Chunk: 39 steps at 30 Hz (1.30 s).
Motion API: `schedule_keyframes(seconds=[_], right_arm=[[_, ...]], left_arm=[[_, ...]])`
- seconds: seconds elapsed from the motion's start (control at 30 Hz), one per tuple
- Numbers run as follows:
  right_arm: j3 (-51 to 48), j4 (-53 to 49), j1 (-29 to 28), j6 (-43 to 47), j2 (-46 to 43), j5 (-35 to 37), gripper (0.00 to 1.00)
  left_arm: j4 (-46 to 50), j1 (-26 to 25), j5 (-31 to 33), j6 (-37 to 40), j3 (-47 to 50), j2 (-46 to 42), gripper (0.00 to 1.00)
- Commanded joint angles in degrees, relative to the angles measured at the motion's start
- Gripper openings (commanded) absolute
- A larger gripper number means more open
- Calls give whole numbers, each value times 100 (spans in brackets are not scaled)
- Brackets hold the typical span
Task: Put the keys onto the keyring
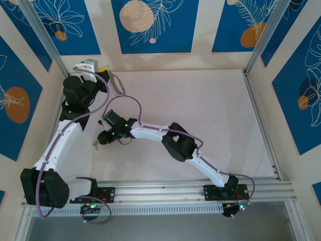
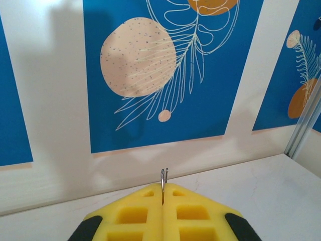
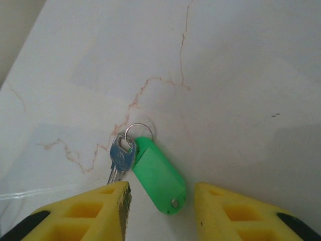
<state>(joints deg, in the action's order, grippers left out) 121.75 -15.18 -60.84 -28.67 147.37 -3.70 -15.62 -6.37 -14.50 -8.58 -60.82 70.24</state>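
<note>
from the top view, the left gripper (image 1: 105,71) sits well apart from the keys (image 1: 94,145), while the right gripper (image 1: 99,139) hangs right over them. left wrist view: it's clamped tight on the keyring (image 2: 163,176), with a thin edge poking out. right wrist view: the jaws stand apart either side of the keys and the green tag (image 3: 159,173) beside them on the table (image 3: 241,75), nothing gripped. i'd pinch the key head and leave the small ring (image 3: 139,128) free for hooking.
</note>
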Motion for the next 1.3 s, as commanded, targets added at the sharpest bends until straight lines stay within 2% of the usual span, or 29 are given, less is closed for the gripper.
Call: schedule_keyframes(seconds=[0.0, 0.17, 0.4, 0.6, 0.87, 1.07, 1.27], right_arm=[[181, -380, -75, 240, 162, 492, 40], [229, -363, -77, 264, 200, 530, 41], [367, -201, -77, 299, 330, 148, 40], [416, -103, -76, 290, 369, -36, 31], [339, -78, -43, 270, 295, -87, 12], [-214, 305, 52, 147, -87, -69, 1], [-996, 802, 207, 45, -611, -86, 0]], left_arm=[[-309, 75, -136, -74, -70, -31, 0], [-289, 75, -143, -61, -70, -28, 0], [-285, 77, -141, -56, -67, -12, 0], [-284, 80, -141, -52, -71, 16, 0], [-284, 76, -167, -53, -73, 41, 0], [-281, 75, -215, -73, -75, 43, 0], [-284, 75, -270, -106, -74, 50, 0]])
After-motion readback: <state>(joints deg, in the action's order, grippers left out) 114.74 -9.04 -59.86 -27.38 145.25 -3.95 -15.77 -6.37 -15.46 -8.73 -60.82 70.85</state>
